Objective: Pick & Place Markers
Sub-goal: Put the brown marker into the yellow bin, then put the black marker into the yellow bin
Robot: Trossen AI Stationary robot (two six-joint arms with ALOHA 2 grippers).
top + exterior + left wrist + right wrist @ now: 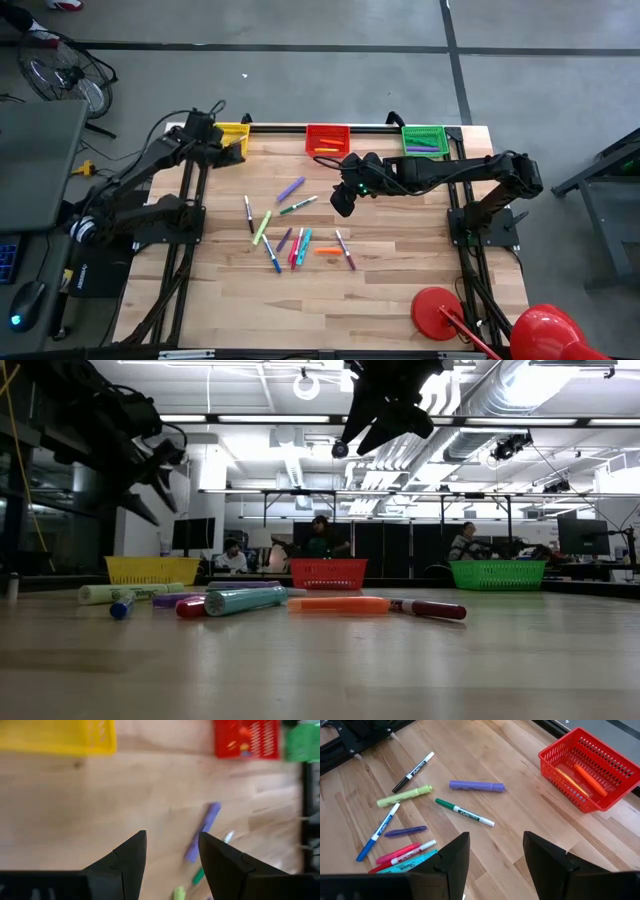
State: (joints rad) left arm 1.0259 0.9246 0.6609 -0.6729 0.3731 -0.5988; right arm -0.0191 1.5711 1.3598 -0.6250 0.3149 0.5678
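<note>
Markers (295,240) lie scattered on the desk (400,290), in a loose cluster on the near side of the red basket (327,139). Closest to that basket is a thick purple marker (477,785), with a green-capped white marker (465,812) just beside it; farther from the basket sit a lime highlighter (404,796), a black-capped one (413,771), a blue-capped one (377,833), and pink, red and teal ones bunched together. An orange marker (338,603) and a dark red one (427,607) show in the low view, lying end to end.

Each marker looks light, stiff and smooth-barrelled, so it would likely roll or skid if nudged from the side. A sound hold is probably across the barrel near its middle, jaws square to its length, coming straight down. The purple and the green-capped ones lie apart from the rest and seem easiest to take; the bunched ones risk being disturbed together.

Orange markers already lie inside the red basket. A yellow basket (233,135) and a green basket (423,140) flank it along the far edge.

The right gripper (341,200) hangs above the desk between the red basket and the cluster, fingers spread, holding nothing. The left gripper (226,148) is moving beside the yellow basket, also spread and empty.
</note>
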